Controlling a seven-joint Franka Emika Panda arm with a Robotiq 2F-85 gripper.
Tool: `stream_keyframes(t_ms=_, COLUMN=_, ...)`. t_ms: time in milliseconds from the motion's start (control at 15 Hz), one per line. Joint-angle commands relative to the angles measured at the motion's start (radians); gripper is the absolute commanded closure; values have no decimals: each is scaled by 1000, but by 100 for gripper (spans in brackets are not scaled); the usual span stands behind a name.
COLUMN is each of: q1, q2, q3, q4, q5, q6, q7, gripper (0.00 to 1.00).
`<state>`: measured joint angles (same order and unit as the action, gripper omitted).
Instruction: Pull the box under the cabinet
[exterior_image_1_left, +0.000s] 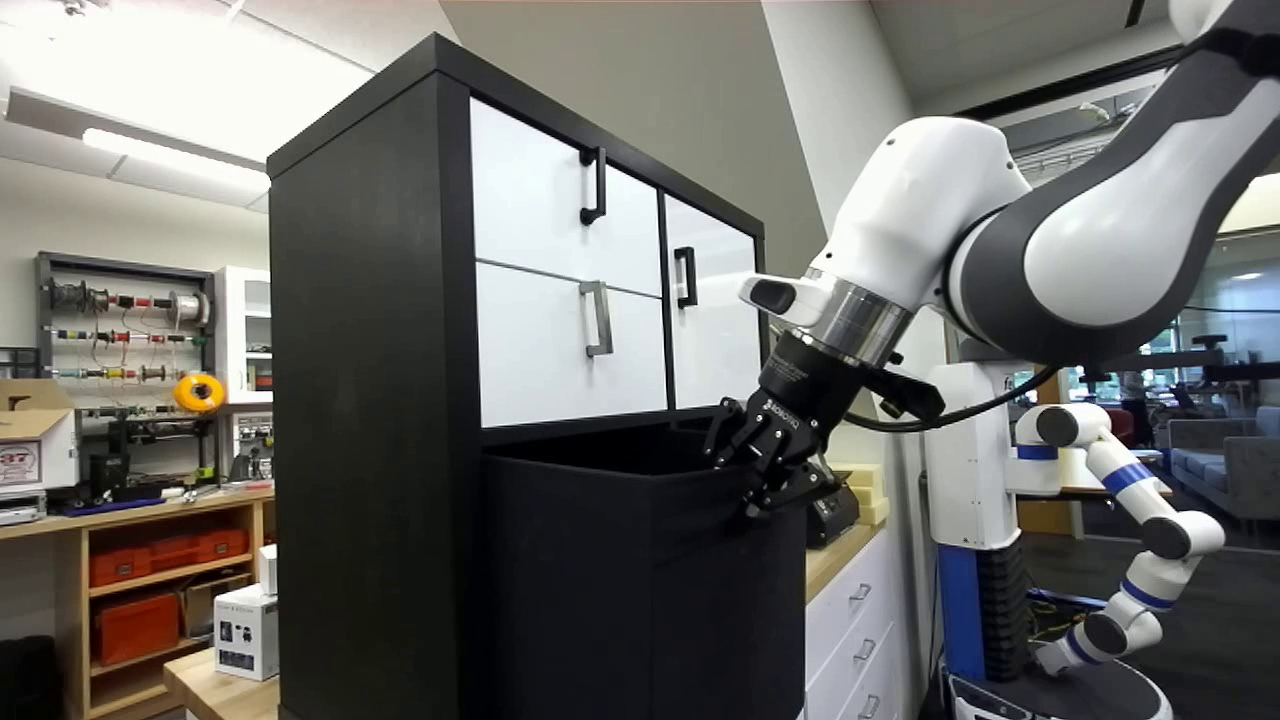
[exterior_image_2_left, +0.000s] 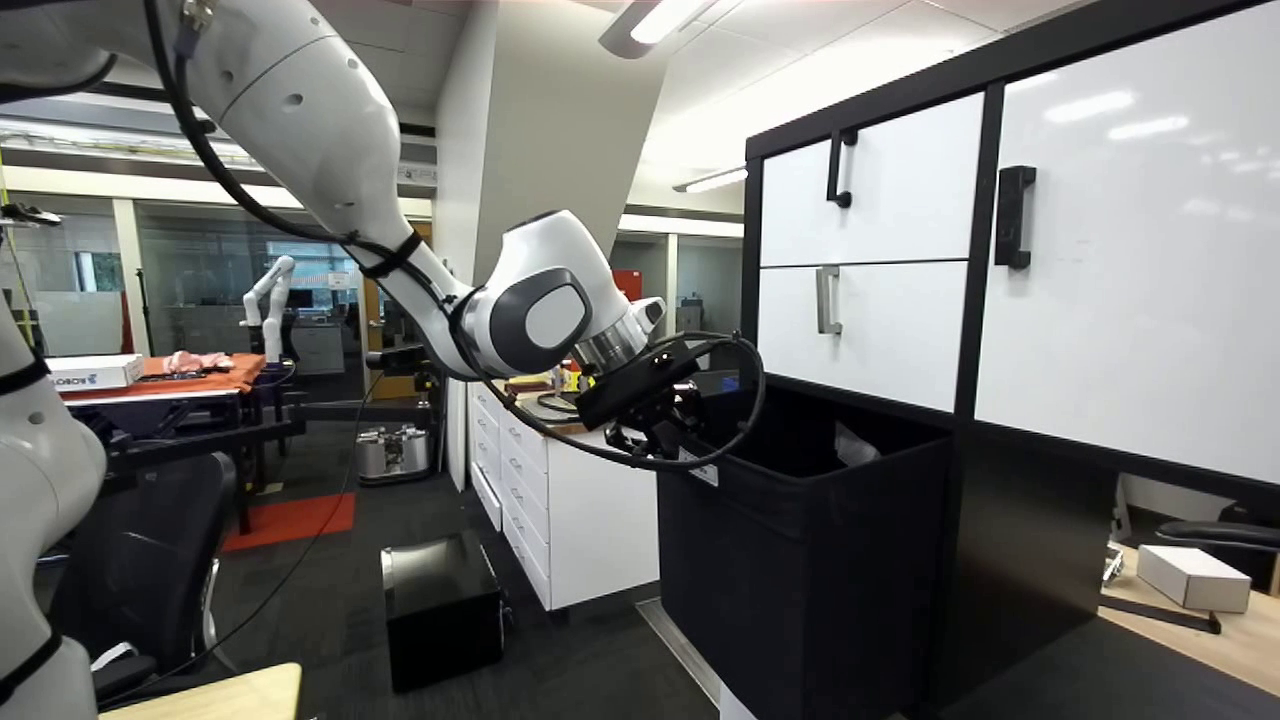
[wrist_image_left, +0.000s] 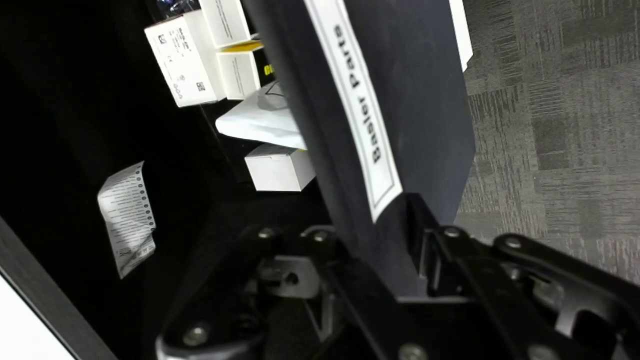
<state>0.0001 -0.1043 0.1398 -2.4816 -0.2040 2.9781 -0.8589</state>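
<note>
In both exterior views the box (exterior_image_1_left: 570, 600) sits low in the cabinet (exterior_image_1_left: 355, 380), beneath two white drawer fronts (exterior_image_1_left: 530, 210), and juts out past the cabinet's face. The end effector (exterior_image_1_left: 733, 485), tilted downward, is at the box's front rim. Its fingers (wrist_image_left: 452, 246) are spread, one inside the rim and the other outside, with the front wall between them; whether either touches it cannot be told. In the wrist view, the outer finger is just beside one end of a white label (wrist_image_left: 356, 105) reading "Basler Parts", and pale cartons (wrist_image_left: 186, 60) lie inside the box. A printed white package (exterior_image_1_left: 247, 632) stands near a corner of the wooden surface (exterior_image_1_left: 195, 685).
</note>
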Motion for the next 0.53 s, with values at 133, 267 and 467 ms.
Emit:
stream_keyframes(t_ms=133, q1=27, q2=-66, q3=-27, q4=-7, q5=-86, q6=-36, q7=70, gripper=37)
stream_keyframes(t_ms=267, q1=31, q2=-63, q3=-30, q4=25, q5=-103, q6=-55, q7=77, gripper=24)
stream_keyframes(t_ms=467, q1=21, q2=-67, q3=6, q4=85, q5=-50, q6=-166, q7=52, gripper=5)
